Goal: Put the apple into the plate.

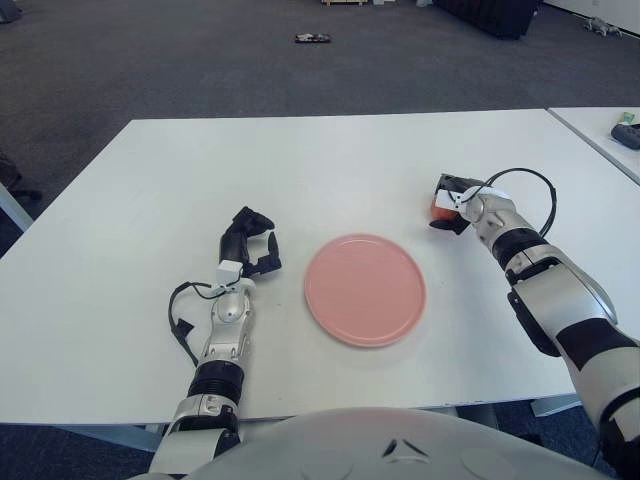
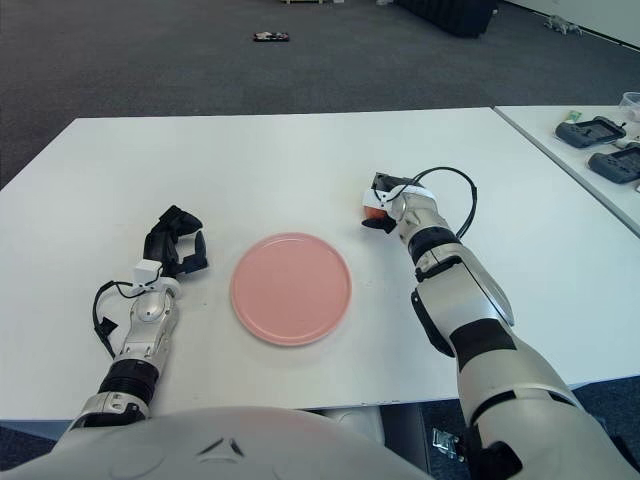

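Note:
A pink plate (image 1: 365, 289) lies in the middle of the white table (image 1: 150, 180), with nothing on it. A red-orange apple (image 1: 441, 205) sits on the table to the right of the plate, mostly hidden by my right hand (image 1: 450, 206), whose dark fingers are curled around it. It also shows in the right eye view (image 2: 371, 211). My left hand (image 1: 250, 243) is to the left of the plate, fingers loosely curled and holding nothing.
A second white table (image 2: 560, 150) stands at the far right with dark devices (image 2: 590, 131) on it. The floor behind is dark carpet with a small object (image 1: 312, 39) on it.

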